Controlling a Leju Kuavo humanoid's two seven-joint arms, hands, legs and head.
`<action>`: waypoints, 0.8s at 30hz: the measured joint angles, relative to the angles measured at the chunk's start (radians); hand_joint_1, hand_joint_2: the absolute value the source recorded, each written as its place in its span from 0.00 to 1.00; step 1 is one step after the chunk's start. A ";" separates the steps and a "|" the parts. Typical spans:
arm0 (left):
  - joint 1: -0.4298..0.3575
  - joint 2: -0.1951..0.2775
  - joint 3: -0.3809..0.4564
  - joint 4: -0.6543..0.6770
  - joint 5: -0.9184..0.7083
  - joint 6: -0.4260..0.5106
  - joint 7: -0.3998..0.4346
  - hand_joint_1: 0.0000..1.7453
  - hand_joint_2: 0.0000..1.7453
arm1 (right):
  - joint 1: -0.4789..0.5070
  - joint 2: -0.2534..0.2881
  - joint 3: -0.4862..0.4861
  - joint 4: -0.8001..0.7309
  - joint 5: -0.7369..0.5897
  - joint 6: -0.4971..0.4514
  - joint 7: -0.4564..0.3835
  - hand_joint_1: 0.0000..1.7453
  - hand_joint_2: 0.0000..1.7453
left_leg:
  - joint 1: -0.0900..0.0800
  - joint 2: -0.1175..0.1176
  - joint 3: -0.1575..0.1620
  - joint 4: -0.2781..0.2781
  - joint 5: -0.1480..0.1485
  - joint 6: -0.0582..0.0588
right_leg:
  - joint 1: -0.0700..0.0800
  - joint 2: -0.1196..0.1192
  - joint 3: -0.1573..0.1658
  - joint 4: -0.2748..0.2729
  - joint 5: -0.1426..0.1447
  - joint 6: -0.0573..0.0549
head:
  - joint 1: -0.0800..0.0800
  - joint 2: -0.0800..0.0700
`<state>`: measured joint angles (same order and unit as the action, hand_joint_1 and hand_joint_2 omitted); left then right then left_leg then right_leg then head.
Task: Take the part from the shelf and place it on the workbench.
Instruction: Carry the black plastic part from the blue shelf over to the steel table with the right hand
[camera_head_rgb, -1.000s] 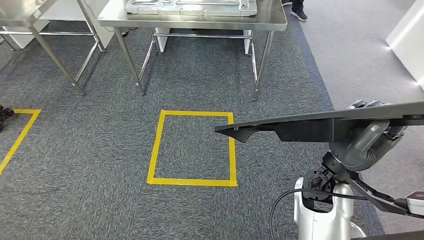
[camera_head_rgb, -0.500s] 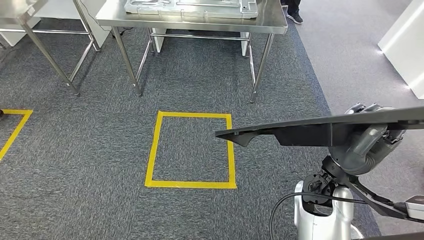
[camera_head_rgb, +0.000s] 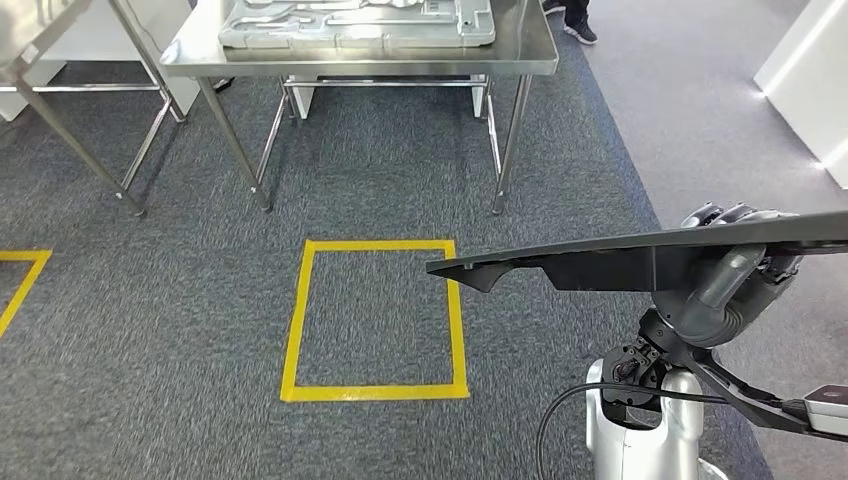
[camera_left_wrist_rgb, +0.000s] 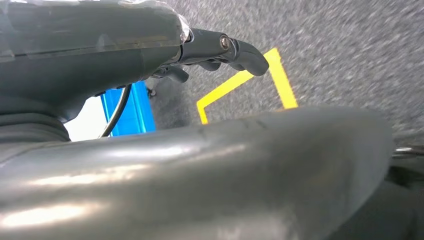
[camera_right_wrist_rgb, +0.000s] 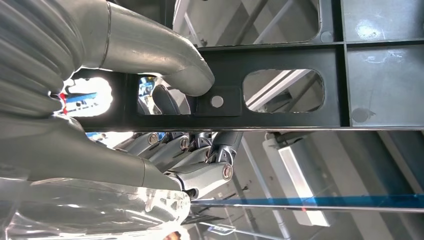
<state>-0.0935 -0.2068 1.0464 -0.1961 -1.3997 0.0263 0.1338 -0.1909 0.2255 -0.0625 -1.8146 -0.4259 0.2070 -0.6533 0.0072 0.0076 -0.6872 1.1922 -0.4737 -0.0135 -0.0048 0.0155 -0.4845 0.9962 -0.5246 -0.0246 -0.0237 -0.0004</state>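
Observation:
My right hand (camera_head_rgb: 735, 285) grips a long, flat black part (camera_head_rgb: 620, 262) at the right of the head view and holds it roughly level above the carpet. From the right wrist camera the thumb (camera_right_wrist_rgb: 165, 55) lies across the part's black frame (camera_right_wrist_rgb: 280, 105), which has cut-out windows, and the fingers curl around its other side. Ahead stands the steel workbench (camera_head_rgb: 520, 55), and a grey moulded tray (camera_head_rgb: 350, 25) lies on its top. The left hand (camera_left_wrist_rgb: 235, 47) hangs over the carpet and holds nothing.
A yellow taped square (camera_head_rgb: 372, 318) marks the grey carpet between me and the workbench. A second steel table (camera_head_rgb: 30, 40) stands at the far left. A person's shoes (camera_head_rgb: 575, 20) are behind the workbench. A white cabinet (camera_head_rgb: 810, 70) stands at the right.
The whole view has shifted: the workbench and the yellow square sit lower and further left, so the camera has moved. The black part stays in my right hand.

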 joint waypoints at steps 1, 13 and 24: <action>0.002 0.000 0.000 0.000 -0.001 0.004 0.003 0.00 0.00 | -0.001 0.000 0.000 0.003 0.000 0.001 0.001 1.00 1.00 | -0.003 -0.002 0.018 -0.061 0.044 0.007 | 0.002 0.001 0.017 -0.002 -0.014 0.003 | 0.000 0.000; 0.002 0.002 -0.029 0.000 -0.033 -0.008 0.054 0.00 0.00 | -0.027 -0.001 0.012 0.090 0.055 -0.026 0.027 1.00 1.00 | 0.003 -0.011 0.185 -0.217 -0.015 0.047 | -0.012 -0.009 -0.207 0.286 -0.085 0.060 | 0.000 0.000; -0.011 0.016 -0.072 0.000 -0.039 -0.029 0.053 0.00 0.00 | -0.045 0.002 0.090 0.153 0.165 -0.092 0.048 1.00 1.00 | 0.009 -0.003 0.239 -0.082 -0.073 -0.009 | -0.012 -0.016 -0.135 0.019 0.106 0.010 | 0.001 0.000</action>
<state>-0.1047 -0.1909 0.9742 -0.1960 -1.4384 -0.0026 0.1865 -0.2360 0.2276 0.0278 -1.6618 -0.2613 0.1151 -0.6050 0.0158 0.0044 -0.4479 1.1100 -0.5466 -0.0227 -0.0172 -0.0006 -0.6199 1.0147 -0.4184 -0.0142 -0.0222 -0.0003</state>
